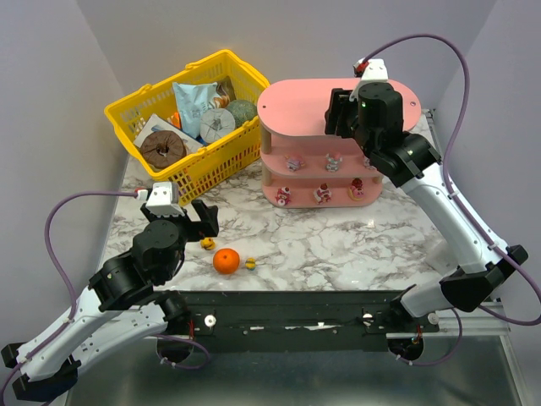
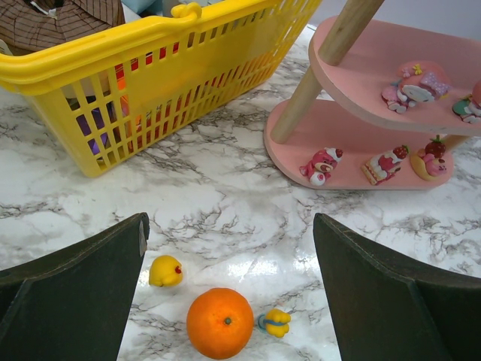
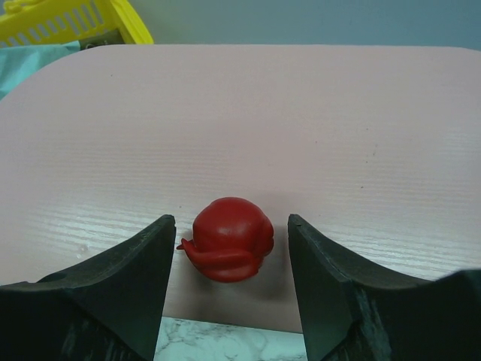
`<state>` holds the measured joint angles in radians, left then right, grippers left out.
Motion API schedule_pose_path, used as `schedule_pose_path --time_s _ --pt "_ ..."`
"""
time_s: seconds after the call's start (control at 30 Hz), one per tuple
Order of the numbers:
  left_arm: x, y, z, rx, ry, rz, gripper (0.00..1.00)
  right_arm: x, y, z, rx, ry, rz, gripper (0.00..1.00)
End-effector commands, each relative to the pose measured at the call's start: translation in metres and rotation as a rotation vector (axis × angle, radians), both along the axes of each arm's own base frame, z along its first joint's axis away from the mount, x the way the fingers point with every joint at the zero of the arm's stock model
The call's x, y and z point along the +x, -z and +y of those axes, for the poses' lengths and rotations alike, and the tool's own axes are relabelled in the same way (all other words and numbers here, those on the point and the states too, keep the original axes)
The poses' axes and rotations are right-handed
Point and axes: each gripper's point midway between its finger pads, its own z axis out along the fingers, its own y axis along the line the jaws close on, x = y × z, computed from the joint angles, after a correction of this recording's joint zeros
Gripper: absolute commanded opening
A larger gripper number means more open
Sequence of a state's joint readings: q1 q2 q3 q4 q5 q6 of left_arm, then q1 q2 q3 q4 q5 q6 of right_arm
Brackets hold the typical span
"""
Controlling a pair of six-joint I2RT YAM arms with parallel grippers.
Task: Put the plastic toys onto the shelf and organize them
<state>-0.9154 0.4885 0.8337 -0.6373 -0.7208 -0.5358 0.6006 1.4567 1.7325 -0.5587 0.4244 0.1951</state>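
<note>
A red toy (image 3: 229, 239) rests near the front edge of the top board of the pink shelf (image 3: 240, 113). My right gripper (image 3: 231, 226) is open around it, with a gap on each side. From above, that gripper (image 1: 342, 114) hides the red toy. Small pink toys stand on the shelf's (image 1: 296, 106) middle tier (image 1: 333, 161) and bottom tier (image 1: 322, 194). Two yellow toys (image 2: 165, 271) (image 2: 276, 323) lie on the marble either side of an orange ball (image 2: 219, 322). My left gripper (image 2: 229, 248) hangs wide open high up on the near side of them, holding nothing.
A yellow mesh basket (image 1: 135, 89) full of packaged goods stands at the back left, close to the shelf's left end. The orange ball (image 1: 226, 260) sits between the yellow toys near the front edge. Walls close in on both sides.
</note>
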Motion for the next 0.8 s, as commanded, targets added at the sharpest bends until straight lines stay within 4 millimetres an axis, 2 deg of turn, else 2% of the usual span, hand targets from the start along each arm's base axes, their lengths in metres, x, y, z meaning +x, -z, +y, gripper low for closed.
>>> schedule_pose_path --time_s 0.0,0.23,0.4,0.47,0.63,0.67,0.77 --pt "0.0 0.001 0.003 0.001 -0.014 0.003 0.99 -0.002 -0.01 -0.007 0.026 0.027 -0.027 0.7" --pt "0.0 0.001 0.004 -0.002 -0.016 -0.001 0.99 -0.003 -0.022 -0.012 0.036 0.045 -0.058 0.73" --pt "0.0 -0.001 0.004 -0.007 -0.014 -0.004 0.99 -0.01 -0.032 -0.009 0.049 -0.01 -0.097 0.86" --pt "-0.001 -0.002 0.004 -0.01 -0.014 -0.007 0.99 -0.021 -0.039 -0.009 0.072 -0.044 -0.135 0.93" --pt "-0.001 -0.002 0.004 -0.014 -0.004 -0.01 0.99 -0.047 -0.051 -0.014 0.102 -0.11 -0.17 0.98" --pt "-0.001 -0.002 0.003 -0.012 -0.002 -0.012 0.99 -0.057 -0.053 -0.015 0.112 -0.136 -0.179 0.99" --pt "-0.003 -0.002 0.001 -0.015 0.021 -0.019 0.99 -0.076 -0.047 -0.016 0.125 -0.193 -0.163 1.0"
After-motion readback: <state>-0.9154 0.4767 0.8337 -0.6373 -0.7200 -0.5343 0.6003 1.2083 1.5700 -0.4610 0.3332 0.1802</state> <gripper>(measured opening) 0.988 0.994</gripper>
